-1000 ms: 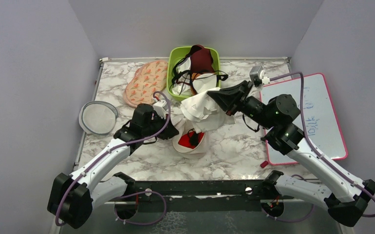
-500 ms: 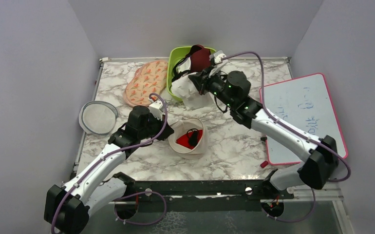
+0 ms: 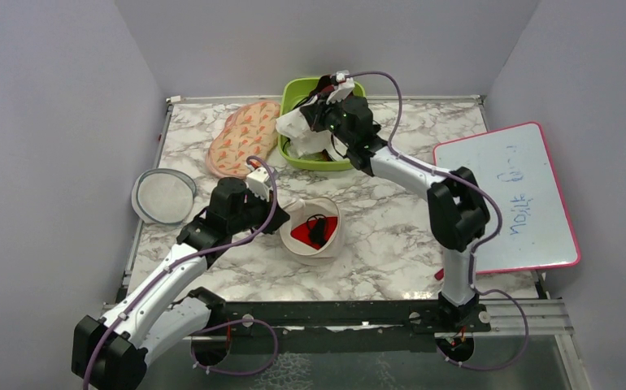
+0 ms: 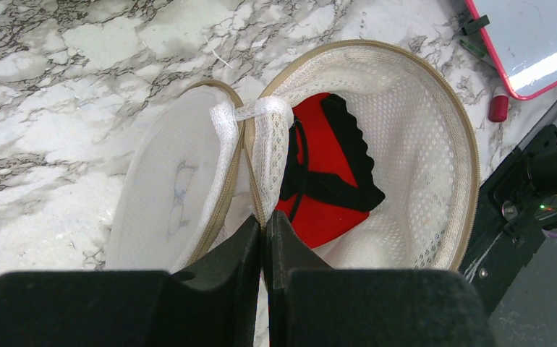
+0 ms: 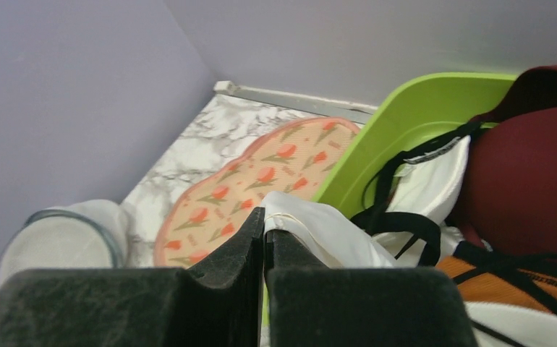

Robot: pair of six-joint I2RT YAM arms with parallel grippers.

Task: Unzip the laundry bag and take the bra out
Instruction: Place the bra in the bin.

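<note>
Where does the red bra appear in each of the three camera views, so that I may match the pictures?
Top external: the bra lies inside the open laundry bag, near the middle of the picture.
Left wrist: the bra is at centre right, inside the laundry bag, just above the right-hand finger.
Right wrist: the bra is not in it.
Shared landmark: the marble table shows in all three.
</note>
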